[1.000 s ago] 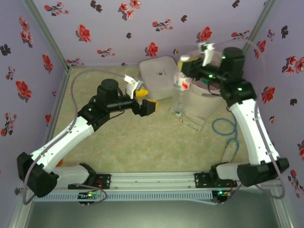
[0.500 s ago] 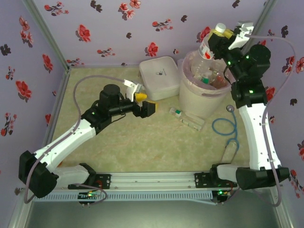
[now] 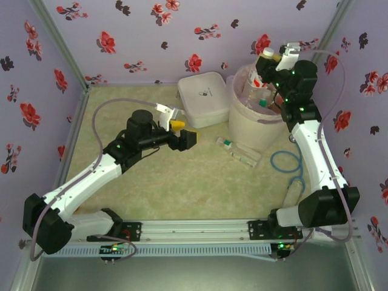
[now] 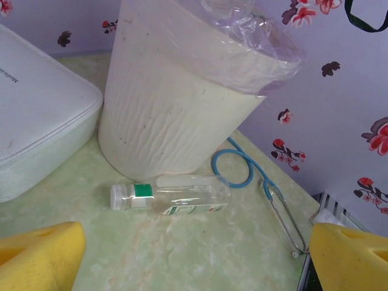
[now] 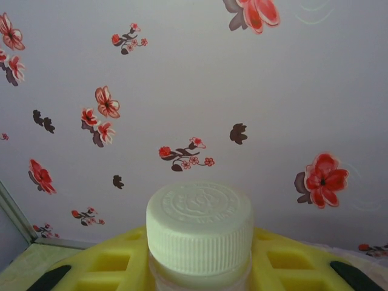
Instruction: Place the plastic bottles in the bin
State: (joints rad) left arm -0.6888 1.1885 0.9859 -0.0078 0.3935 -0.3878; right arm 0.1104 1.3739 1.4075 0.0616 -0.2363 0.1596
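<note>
The left gripper (image 4: 194, 264) hovers over the middle of the pale green marbled tabletop (image 3: 182, 188). Its yellow foam-padded fingers (image 4: 39, 254) are spread wide, with nothing between them.

Just beyond it, a small clear plastic bottle with a green band at its neck (image 4: 173, 197) lies on its side at the foot of the bin. Its cap end points toward the tabletop's left edge. Beside it on the right, a blue-tubed stethoscope (image 4: 242, 173) curls toward the right edge.

The tall round white translucent bin with a pinkish bag liner folded over its rim (image 4: 176, 109) stands upright in the far right corner. Just beside it on the left, a flat white rounded-square lidded box (image 3: 202, 99) sits by the far edge. Several bottles already inside the bin (image 3: 265, 102) show through its mouth, one with a green cap.

Above the bin's far rim, the right gripper (image 3: 272, 60) is clamped on a clear plastic bottle with a white ribbed cap (image 5: 200, 227). That cap stands up between the gripper's yellow fingers, with the purple flowered back wall (image 5: 182, 73) behind it.
</note>
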